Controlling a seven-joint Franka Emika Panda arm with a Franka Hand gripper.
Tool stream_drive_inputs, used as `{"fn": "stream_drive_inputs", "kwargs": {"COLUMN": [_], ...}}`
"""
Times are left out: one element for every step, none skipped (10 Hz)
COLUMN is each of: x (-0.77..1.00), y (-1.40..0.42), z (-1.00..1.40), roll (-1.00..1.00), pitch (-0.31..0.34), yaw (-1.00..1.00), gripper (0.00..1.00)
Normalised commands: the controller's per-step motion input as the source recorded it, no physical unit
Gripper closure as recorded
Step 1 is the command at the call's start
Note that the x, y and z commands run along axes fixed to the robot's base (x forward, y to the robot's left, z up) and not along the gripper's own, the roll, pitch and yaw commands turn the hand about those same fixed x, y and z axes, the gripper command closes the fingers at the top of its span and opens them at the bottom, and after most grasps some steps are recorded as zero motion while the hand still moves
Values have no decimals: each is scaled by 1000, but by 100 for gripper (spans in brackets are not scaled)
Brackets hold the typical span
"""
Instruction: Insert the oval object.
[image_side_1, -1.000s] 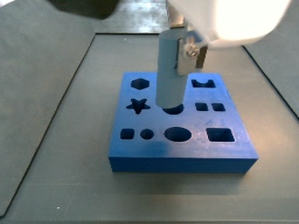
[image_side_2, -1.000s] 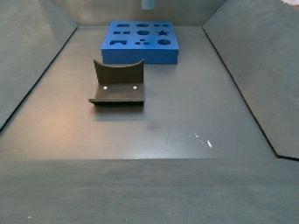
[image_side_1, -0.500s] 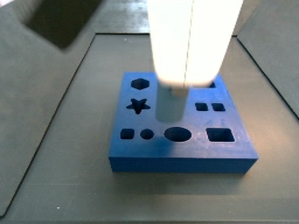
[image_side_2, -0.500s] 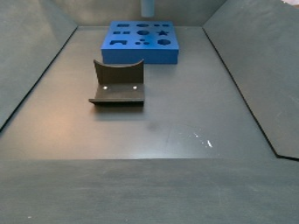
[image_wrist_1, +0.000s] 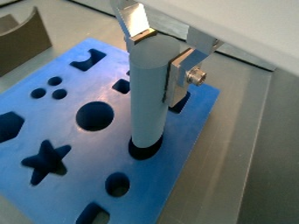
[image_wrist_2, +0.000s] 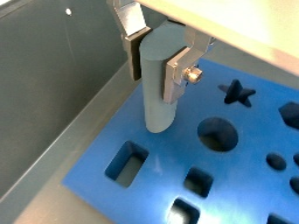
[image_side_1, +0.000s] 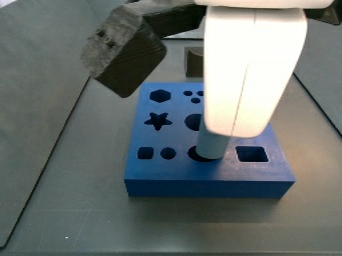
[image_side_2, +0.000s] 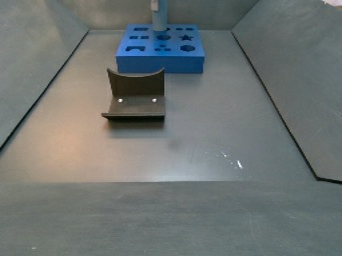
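Observation:
My gripper is shut on the oval object, a tall grey peg with an oval cross-section, held upright between the silver fingers. It also shows in a wrist view. Its lower end stands at the dark oval hole in the blue block; how deep it sits I cannot tell. In a side view the peg's foot meets the oval hole in the block's front row, with the arm hiding the rest. From afar the peg stands over the block.
The block has other holes: a star, a hexagon, a rectangle, small round ones. The dark fixture stands on the grey floor in front of the block. Grey walls enclose the floor.
The gripper has carried the peg from above the block's middle to the oval hole in the front row and lowered it; the arm now fills more of the side view.

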Motion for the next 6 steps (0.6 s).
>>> {"fn": "stream_drive_inputs", "kwargs": {"x": [-20, -254, -249, -249, -20, 0], "y": [0, 0, 0, 0, -37, -83], "z": [-486, -357, -237, -166, -217, -269], "roll": [0, 0, 0, 0, 0, 0], "pitch": [0, -27, -26, -59, -16, 0], "yaw": [-54, 0, 0, 57, 80, 9], "gripper": [100, 100, 100, 100, 100, 100]}}
